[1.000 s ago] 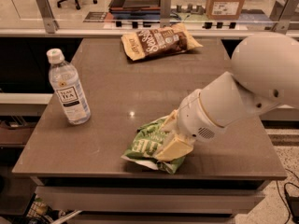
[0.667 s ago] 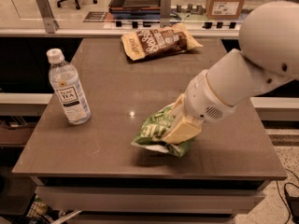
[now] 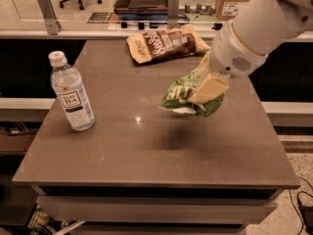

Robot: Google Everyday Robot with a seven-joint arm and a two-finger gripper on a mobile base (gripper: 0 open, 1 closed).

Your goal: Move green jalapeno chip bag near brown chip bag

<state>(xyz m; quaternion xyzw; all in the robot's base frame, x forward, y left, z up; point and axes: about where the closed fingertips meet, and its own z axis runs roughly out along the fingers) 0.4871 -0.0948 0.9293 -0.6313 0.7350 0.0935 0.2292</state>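
**Desk:** What is the gripper doing?

**Field:** The gripper, at the end of a white arm that reaches in from the far right corner, is clamped on the green jalapeno chip bag. One cream-coloured finger lies across the front of the bag, pinching the crinkled foil.

**Desk:** And where is the bag?

**Field:** It hangs clear of the brown table, over the right half and closer to the far edge than to the near one. It is tilted, with white lettering showing on its left side. A soft shadow lies on the tabletop below it, toward the near edge.

**Desk:** Where is the other bag?

**Field:** The brown chip bag lies flat by the far edge, about midway along it, with its white script facing up. The two bags are near each other but apart, with a strip of bare tabletop between them. The brown bag's right end sits close to the arm's wrist.

**Desk:** Is there anything else on the surface?

**Field:** A clear water bottle with a white cap and a white label stands upright near the left edge, well apart from both bags.
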